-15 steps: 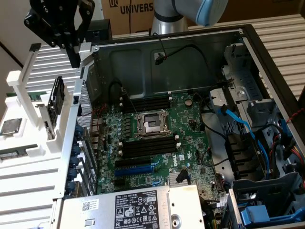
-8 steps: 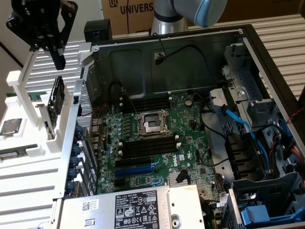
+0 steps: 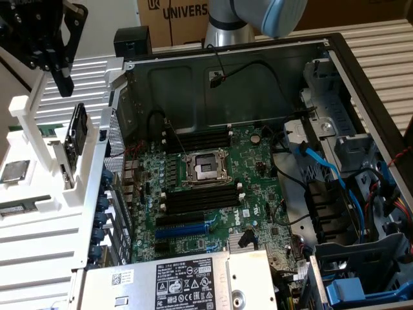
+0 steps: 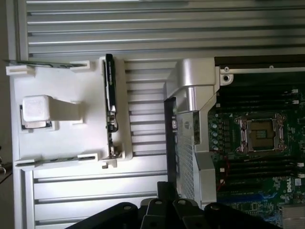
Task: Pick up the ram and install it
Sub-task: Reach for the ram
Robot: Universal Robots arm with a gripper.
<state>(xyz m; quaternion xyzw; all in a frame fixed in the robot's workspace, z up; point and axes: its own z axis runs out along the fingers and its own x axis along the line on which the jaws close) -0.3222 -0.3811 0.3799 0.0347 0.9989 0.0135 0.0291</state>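
The open computer case (image 3: 258,71) filled the exterior view's right, with the white holder (image 3: 87,184) just beside it. Above the holder hung the gripper (image 3: 64,87), jaws closed on nothing. The ram (image 3: 24,208) lay in the holder.

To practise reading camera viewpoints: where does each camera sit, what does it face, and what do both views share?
Exterior view: above the open computer case, looking down into it; arm and end effector show.
Wrist view: on the wrist, facing down at the white rack; end effector shows.
Shared: white rack, CPU socket, end effector.
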